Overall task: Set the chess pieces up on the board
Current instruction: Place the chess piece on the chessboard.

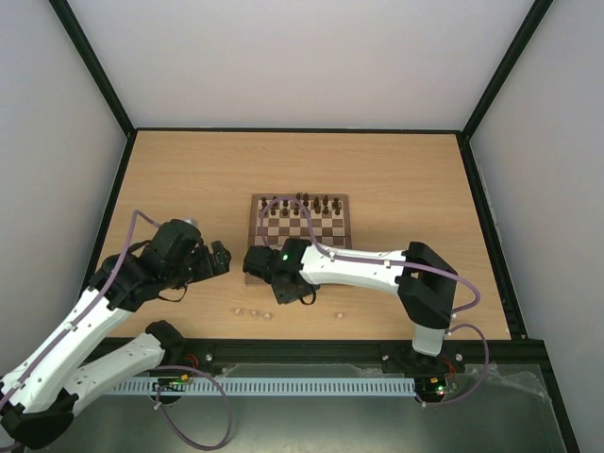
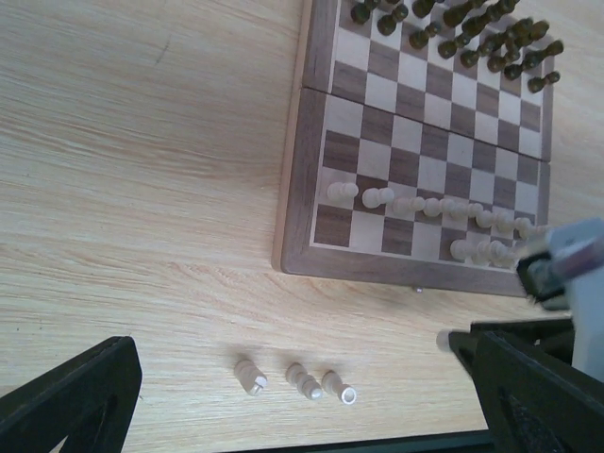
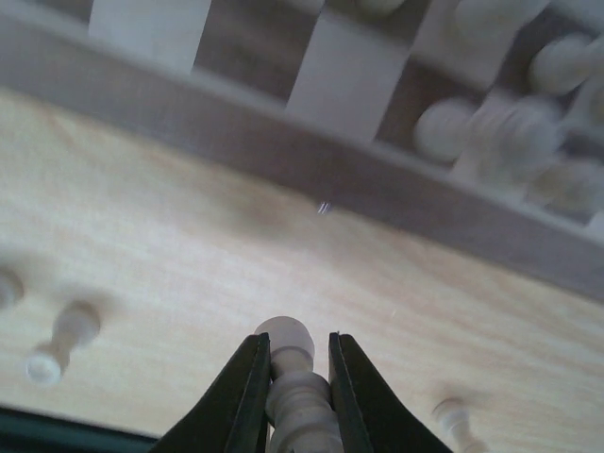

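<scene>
From the overhead camera I see the board lying square in the middle of the table, with the dark chessmen standing along its far side. My right arm reaches in from the right and covers the board's near side. The right gripper hangs just off the near edge, but from up here I cannot tell how its jaws stand. The left gripper sits just left of the board, jaws spread wide with nothing between them. Three loose cream pieces stand in a short line on the table nearer the arm bases, and a lone cream piece is further right.

On the left wrist camera, the left fingers fill the two bottom corners, wide apart, with bare tabletop between them. The three loose cream pieces stand upright. On the board a row of cream chessmen crosses the second rank from the near edge, and a few more stand on the nearest rank, toward the right.

On the right wrist camera, the right fingers are clamped on a cream chessman, just below its round head. It sits over bare table, just short of the board's brown border. I cannot tell whether it touches the table.
</scene>
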`<action>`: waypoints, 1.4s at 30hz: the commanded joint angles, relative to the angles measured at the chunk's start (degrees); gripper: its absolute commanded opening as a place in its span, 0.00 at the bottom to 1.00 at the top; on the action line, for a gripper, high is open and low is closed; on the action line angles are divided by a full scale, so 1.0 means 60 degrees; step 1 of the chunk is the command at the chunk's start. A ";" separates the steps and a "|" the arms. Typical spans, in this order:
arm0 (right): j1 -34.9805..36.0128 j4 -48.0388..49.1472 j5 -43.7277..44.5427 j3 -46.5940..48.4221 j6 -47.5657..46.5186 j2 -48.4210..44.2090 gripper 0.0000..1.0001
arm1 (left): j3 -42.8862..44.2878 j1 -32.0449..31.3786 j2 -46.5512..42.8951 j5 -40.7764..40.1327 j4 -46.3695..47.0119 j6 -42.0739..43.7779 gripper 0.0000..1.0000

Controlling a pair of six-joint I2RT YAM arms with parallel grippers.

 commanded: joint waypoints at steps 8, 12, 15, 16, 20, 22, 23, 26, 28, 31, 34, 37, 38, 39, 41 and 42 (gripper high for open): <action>-0.1098 0.0071 0.2132 0.1190 -0.0638 0.0422 0.15 | 0.0405 0.0050 -0.0508 -0.0379 -0.0630 -0.0382 0.99; -0.1170 0.0214 0.2354 0.1184 -0.0699 0.0791 0.15 | 0.0357 0.0052 -0.0587 -0.0393 -0.0684 -0.0405 0.99; -0.1184 0.0439 0.2418 0.1032 -0.0727 0.0955 0.15 | 0.0327 0.0061 -0.0569 -0.0366 -0.0666 -0.0392 0.99; -0.1184 0.0488 0.2409 0.1005 -0.0741 0.1008 0.16 | 0.0326 0.0058 -0.0556 -0.0365 -0.0652 -0.0379 0.99; -0.1184 0.0593 0.2392 0.0962 -0.0746 0.1185 0.15 | 0.0308 0.0054 -0.0466 -0.0378 -0.0605 -0.0335 0.99; -0.1180 0.0665 0.2382 0.0927 -0.0781 0.1207 0.16 | 0.0289 0.0056 -0.0429 -0.0379 -0.0563 -0.0324 0.99; -0.1184 0.0652 0.2403 0.0932 -0.0787 0.1239 0.16 | 0.0284 0.0061 -0.0429 -0.0379 -0.0549 -0.0316 0.99; -0.1183 0.0628 0.2446 0.0925 -0.0815 0.1372 0.16 | 0.0234 0.0056 -0.0390 -0.0353 -0.0479 -0.0316 0.99; -0.1184 0.0639 0.2378 0.0904 -0.0820 0.1440 0.17 | 0.0200 0.0052 -0.0379 -0.0336 -0.0442 -0.0317 0.99; -0.1185 0.0744 0.2253 0.0794 -0.0803 0.1476 0.17 | 0.0156 0.0049 -0.0357 -0.0334 -0.0409 -0.0302 0.99; -0.1184 0.0841 0.2190 0.0686 -0.0790 0.1481 0.17 | 0.0111 0.0052 -0.0336 -0.0321 -0.0372 -0.0302 0.99; -0.1192 0.0873 0.2154 0.0655 -0.0787 0.1507 0.19 | 0.0108 0.0057 -0.0301 -0.0320 -0.0340 -0.0270 0.99; -0.1198 0.0885 0.2125 0.0651 -0.0795 0.1520 0.19 | 0.0106 0.0054 -0.0295 -0.0320 -0.0347 -0.0260 0.99; -0.1206 0.0917 0.2098 0.0641 -0.0798 0.1514 0.20 | 0.0108 0.0054 -0.0286 -0.0320 -0.0333 -0.0247 0.99; -0.1227 0.0935 0.2057 0.0608 -0.0788 0.1503 0.20 | 0.0108 0.0060 -0.0257 -0.0320 -0.0322 -0.0240 0.99; -0.1225 0.0942 0.2044 0.0606 -0.0791 0.1493 0.21 | 0.0101 0.0056 -0.0253 -0.0320 -0.0321 -0.0243 0.99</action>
